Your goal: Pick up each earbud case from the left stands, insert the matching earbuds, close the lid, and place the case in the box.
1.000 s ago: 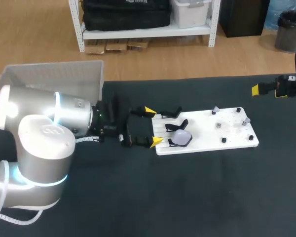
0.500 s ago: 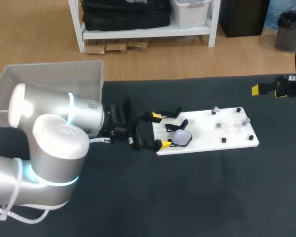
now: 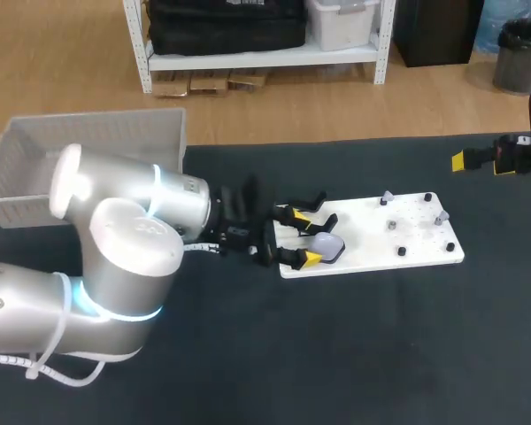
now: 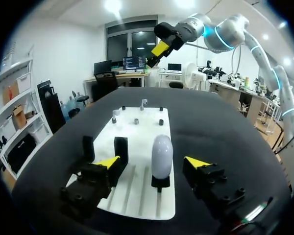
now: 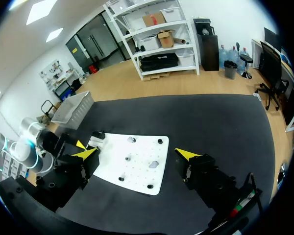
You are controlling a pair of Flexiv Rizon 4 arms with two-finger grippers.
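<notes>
Earbud case (image 3: 328, 248): pale, rounded, upright on a black stand (image 4: 159, 183) at left end of white board (image 3: 372, 237), centre of frame. Second black stand (image 3: 311, 203) just above it on the same board. Small pegs (image 3: 395, 225) dot board's right half, too small to tell more. Left gripper (image 3: 297, 235) fingers apart, case between them, a gap each side in the left wrist view, not touching. Left arm (image 3: 124, 257) fills lower left. Box (image 3: 97, 142) pale, upper left, well apart from board. Right gripper (image 5: 136, 153) fingers wide apart, at right edge of head view, well away from board. Black table (image 3: 354, 354) under all
</notes>
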